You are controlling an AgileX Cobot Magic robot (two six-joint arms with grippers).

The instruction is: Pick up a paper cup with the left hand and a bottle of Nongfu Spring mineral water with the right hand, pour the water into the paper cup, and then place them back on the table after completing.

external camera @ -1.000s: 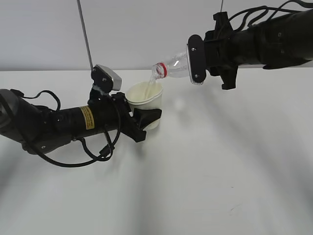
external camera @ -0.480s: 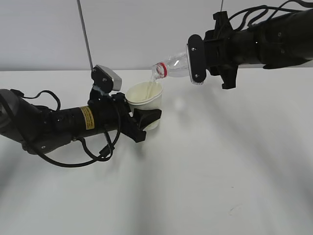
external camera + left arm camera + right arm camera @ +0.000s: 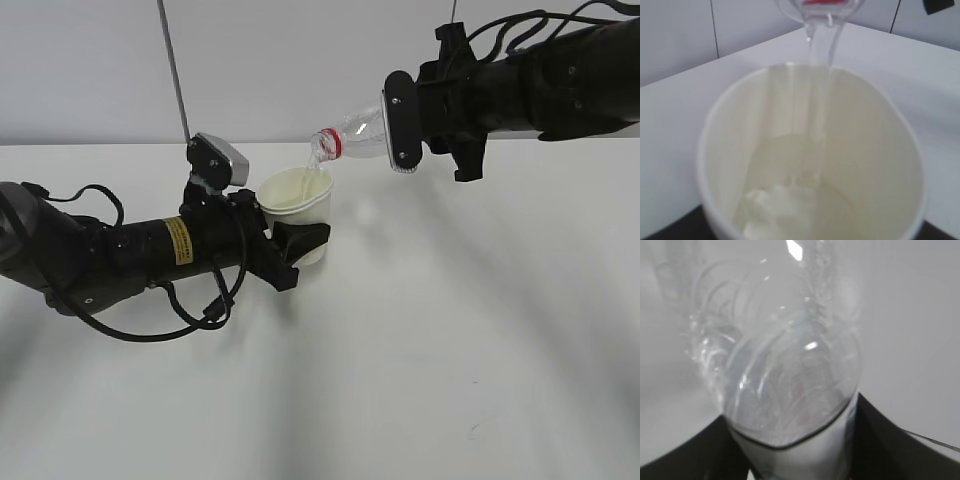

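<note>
The white paper cup [image 3: 296, 200] is held just above the table [image 3: 400, 350] by the left hand's gripper [image 3: 296, 245], which is shut on its lower body. The right hand's gripper [image 3: 400, 120] is shut on a clear bottle of Nongfu Spring mineral water [image 3: 355, 132] with a red neck ring, tipped with its mouth down-left over the cup rim. A thin stream of water [image 3: 817, 95] runs from the bottle mouth [image 3: 815, 7] into the paper cup [image 3: 810, 160], where water pools at the bottom. In the right wrist view the bottle [image 3: 790, 375] fills the frame between black fingers [image 3: 900, 450].
A thin grey pole [image 3: 173, 70] stands behind the left arm against the white wall. Black cables [image 3: 190, 310] loop below the left arm.
</note>
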